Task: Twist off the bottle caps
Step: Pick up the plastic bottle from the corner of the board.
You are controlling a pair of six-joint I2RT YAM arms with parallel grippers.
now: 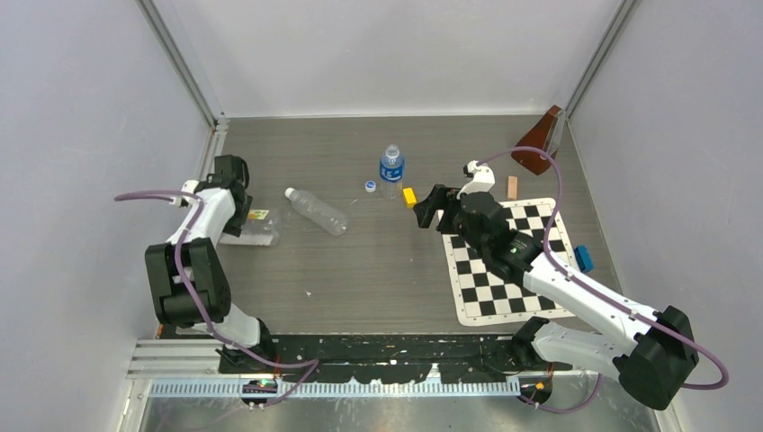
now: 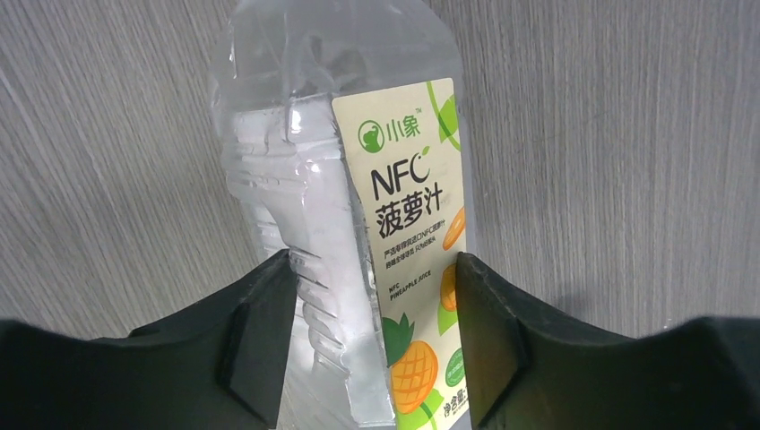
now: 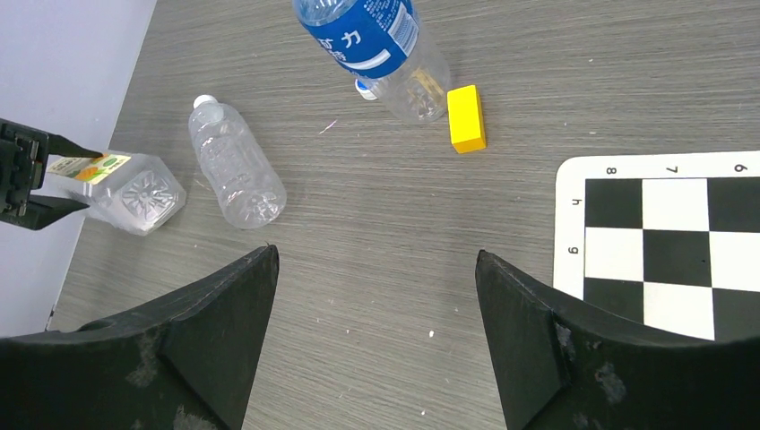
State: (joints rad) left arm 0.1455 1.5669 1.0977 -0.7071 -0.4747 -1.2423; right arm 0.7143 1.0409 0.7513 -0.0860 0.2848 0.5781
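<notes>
A blue-labelled bottle [image 1: 391, 169], white-and-green-labelled bottle [image 2: 358, 224], yellow block [image 1: 409, 196], black-and-white checkered mat [image 1: 486, 292], grey wood-grain table [image 1: 360, 270].

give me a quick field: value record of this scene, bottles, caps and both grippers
left gripper: closed on the juice bottle, which lies on the table
right gripper: open, holding nothing
slim bottle: lying down, cap on
blue-labelled bottle: upright
loose cap: on the table beside the blue-labelled bottle
yellow block: on that bottle's other side
</notes>
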